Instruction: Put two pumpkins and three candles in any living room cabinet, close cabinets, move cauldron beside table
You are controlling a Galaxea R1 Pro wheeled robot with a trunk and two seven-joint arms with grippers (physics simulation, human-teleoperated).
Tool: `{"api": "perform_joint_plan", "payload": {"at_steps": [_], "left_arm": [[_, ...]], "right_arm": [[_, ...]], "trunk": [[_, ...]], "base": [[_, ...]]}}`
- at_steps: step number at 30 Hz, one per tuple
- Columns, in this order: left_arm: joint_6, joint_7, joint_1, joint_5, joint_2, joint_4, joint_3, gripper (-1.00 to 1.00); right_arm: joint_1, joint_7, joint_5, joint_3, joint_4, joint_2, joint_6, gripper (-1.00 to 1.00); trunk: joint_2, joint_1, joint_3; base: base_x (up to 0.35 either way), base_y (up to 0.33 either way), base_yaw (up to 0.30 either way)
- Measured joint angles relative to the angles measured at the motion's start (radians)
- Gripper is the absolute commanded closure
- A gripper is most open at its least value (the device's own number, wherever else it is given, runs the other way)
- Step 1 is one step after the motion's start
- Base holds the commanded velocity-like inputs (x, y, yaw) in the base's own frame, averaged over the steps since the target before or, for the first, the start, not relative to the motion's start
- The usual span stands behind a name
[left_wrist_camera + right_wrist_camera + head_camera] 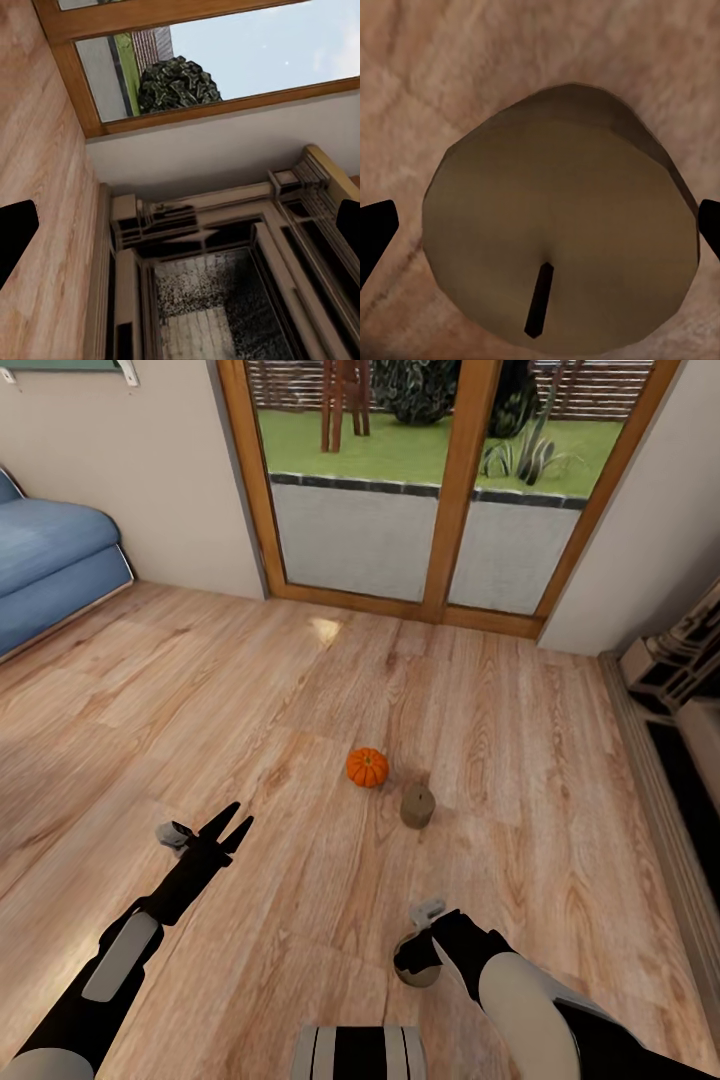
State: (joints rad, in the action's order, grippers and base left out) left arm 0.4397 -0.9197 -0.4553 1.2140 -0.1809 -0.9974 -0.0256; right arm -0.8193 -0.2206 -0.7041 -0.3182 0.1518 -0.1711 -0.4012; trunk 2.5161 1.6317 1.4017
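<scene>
While 1 pumpkin (367,767) sits on plank floor (300,700), the right gripper (540,225) spreads around a candle (559,225).

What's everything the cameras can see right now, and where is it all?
pumpkin: one, orange, on the wood floor ahead.
candles: two, dull olive-tan; one stands just beside the pumpkin, one sits under the right gripper, wick up.
sofa: one, blue, at the far left wall.
glass doors: wood-framed, straight ahead, garden outside.
fireplace: pale ornate surround, dark inside, along the right wall.
left gripper: black, open, above bare floor.
right gripper: black, open, its fingers on either side of the near candle.
</scene>
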Motion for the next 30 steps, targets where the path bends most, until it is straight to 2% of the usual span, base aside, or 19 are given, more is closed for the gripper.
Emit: {"api": "perform_joint_plan", "payload": {"at_steps": [11,12,15,18,30], "left_arm": [[-0.001,0.000,0.000,-0.001,0.000,0.000,0.001,-1.00],[-0.001,0.000,0.000,-0.001,0.000,0.000,0.001,-1.00],[0.000,0.000,0.000,0.000,0.000,0.000,0.000,-1.00],[0.001,0.000,0.000,0.000,0.000,0.000,0.001,-1.00],[-0.001,0.000,0.000,-0.001,0.000,0.002,-0.001,-1.00]], "right_arm": [[-0.001,0.001,0.000,-0.001,0.001,0.000,0.000,-1.00],[-0.001,-0.001,0.003,0.001,0.005,0.000,0.000,1.00],[-0.001,-0.002,0.016,-0.007,0.019,0.000,-0.002,1.00],[-0.001,0.000,0.001,0.000,0.002,0.000,-0.003,1.00],[-0.001,0.000,0.006,-0.001,0.001,0.000,-0.007,1.00]], "trunk": [[0.002,0.003,0.031],[0.002,0.004,0.035],[0.003,0.005,0.046],[0.003,0.005,0.046],[0.003,0.005,0.046]], "base": [[0.000,0.000,0.000],[0.000,0.000,0.000],[0.000,0.000,0.000],[0.000,0.000,0.000],[0.000,0.000,0.000]]}}
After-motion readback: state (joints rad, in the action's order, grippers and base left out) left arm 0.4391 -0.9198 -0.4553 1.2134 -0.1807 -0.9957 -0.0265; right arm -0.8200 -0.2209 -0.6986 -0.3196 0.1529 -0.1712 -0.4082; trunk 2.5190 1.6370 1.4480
